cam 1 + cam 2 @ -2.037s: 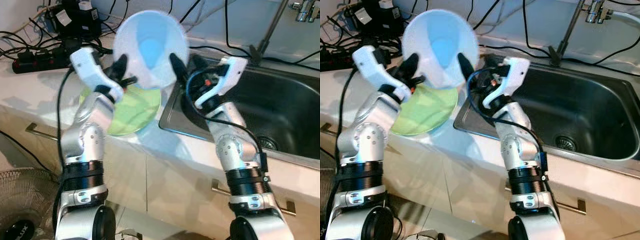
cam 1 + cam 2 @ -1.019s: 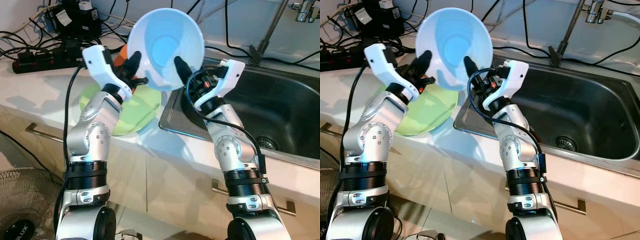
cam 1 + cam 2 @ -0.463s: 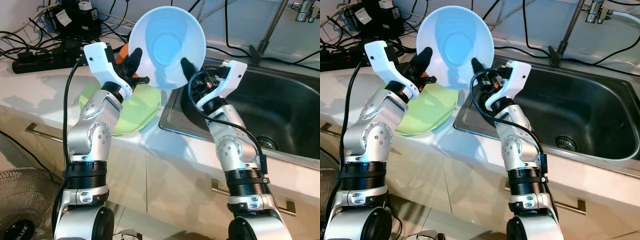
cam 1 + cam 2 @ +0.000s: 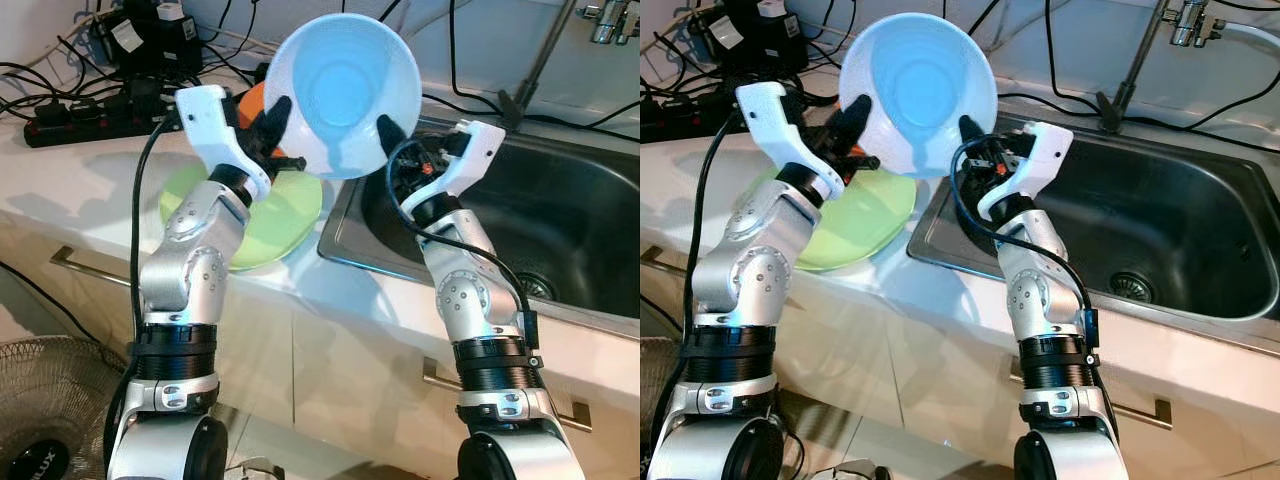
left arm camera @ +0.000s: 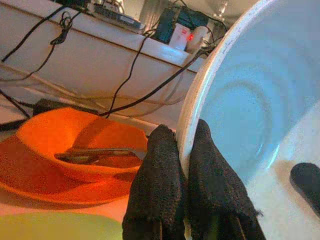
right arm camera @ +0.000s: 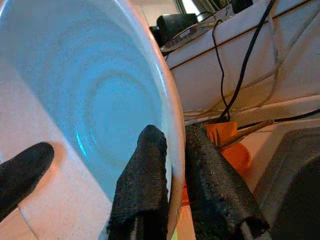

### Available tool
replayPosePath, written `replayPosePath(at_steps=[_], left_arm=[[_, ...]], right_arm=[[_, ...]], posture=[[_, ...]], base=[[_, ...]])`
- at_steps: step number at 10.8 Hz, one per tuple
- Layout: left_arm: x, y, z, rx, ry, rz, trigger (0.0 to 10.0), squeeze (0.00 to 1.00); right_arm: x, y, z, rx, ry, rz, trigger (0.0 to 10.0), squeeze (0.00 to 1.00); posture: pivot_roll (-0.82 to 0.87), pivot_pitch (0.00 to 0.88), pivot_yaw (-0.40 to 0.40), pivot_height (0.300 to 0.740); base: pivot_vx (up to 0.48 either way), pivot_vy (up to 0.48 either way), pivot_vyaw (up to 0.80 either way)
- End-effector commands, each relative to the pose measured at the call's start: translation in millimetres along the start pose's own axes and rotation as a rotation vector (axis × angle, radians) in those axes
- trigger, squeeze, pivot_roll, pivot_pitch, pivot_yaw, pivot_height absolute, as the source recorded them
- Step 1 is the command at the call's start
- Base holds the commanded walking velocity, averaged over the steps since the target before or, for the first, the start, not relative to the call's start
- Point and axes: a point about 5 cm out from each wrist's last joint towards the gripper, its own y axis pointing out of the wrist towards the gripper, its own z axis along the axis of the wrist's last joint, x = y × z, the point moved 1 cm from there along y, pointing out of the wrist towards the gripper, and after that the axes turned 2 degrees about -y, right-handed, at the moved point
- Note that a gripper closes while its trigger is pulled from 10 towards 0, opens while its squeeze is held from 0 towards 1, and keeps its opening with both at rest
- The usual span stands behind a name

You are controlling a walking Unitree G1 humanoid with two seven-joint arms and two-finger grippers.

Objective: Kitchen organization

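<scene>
1. The light blue bowl (image 4: 342,92) is held up in the air, above the edge between the tabletop (image 4: 80,175) and the sink (image 4: 560,215). Its open side is tilted toward the head camera.
2. The left claw (image 5: 182,150) is closed on the bowl's rim, one finger inside the bowl and one outside. It grips the rim on the robot's left side.
3. The right claw (image 6: 172,150) is also closed on the rim, in the same way, on the robot's right side of the bowl.
4. Under the bowl, a green plate (image 4: 285,215) lies flat on the tabletop, just beside the sink.
5. Behind the left claw there is an orange bowl (image 5: 75,145) on an orange plate (image 5: 45,187). A utensil rests inside this orange bowl.
6. Black cables (image 4: 50,85) and a power strip (image 4: 70,122) lie at the back of the tabletop.
7. The sink is of steel, with a drain (image 4: 533,287) at its bottom.
</scene>
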Motion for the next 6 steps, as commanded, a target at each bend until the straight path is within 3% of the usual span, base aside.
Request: replayPosePath(at_steps=[1,3,4,6], left_arm=[[9.6,1.9,3.9,0.012,0.081,-0.038,10.0,0.00],[10.4,1.8,2.1,0.007,0.146,-0.039,10.0,0.00],[11.1,2.2,0.7,0.005,0.168,-0.046,10.0,1.00],[11.3,1.5,-1.1,0.003,0.174,-0.052,10.0,1.00]], right_arm=[[-13.0,3.7,-4.6,-0.026,-0.002,0.073,0.0,0.00],[-13.5,3.8,-6.3,-0.035,-0.006,0.072,0.0,0.00],[-13.2,4.7,-6.9,-0.040,-0.011,0.066,0.0,0.00],[-10.3,5.9,-6.9,-0.038,-0.010,0.031,0.0,0.00]], posture=[[0.07,0.008,-0.038,0.740],[0.07,0.006,-0.039,0.740],[0.07,0.006,-0.039,0.740],[0.08,0.007,-0.041,0.740]], base=[[0.000,0.000,0.00],[0.000,0.000,0.00],[0.000,0.000,0.00],[0.000,0.000,0.00]])
